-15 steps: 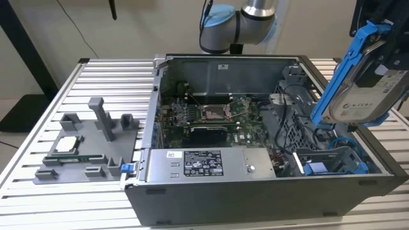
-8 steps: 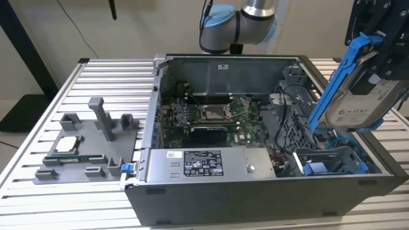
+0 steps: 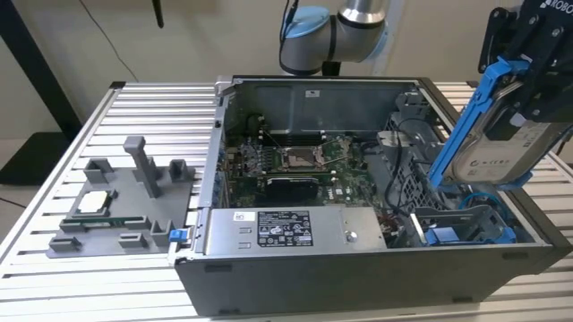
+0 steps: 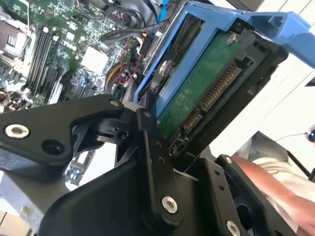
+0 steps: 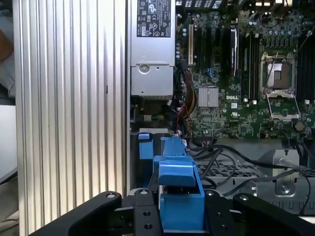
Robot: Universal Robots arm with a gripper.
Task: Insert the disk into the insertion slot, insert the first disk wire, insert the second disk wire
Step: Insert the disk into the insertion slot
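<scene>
Your gripper (image 3: 527, 80) is clamped on the disk (image 3: 495, 157), whose blue carrier sits between its black fingers (image 5: 142, 216), and holds it steeply tilted in the air above the bay (image 3: 465, 231) at the exterior view's right end of the open case (image 3: 358, 275), not yet seated.

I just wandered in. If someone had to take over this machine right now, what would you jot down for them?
Gripper: shut on the disk, holding it tilted in the air over the open computer case, at the exterior view's right.
Done: the disk is picked up in its blue carrier.
Left: the disk is not yet in the drive bay below it. Its connector is bare, so neither wire is in.
</scene>
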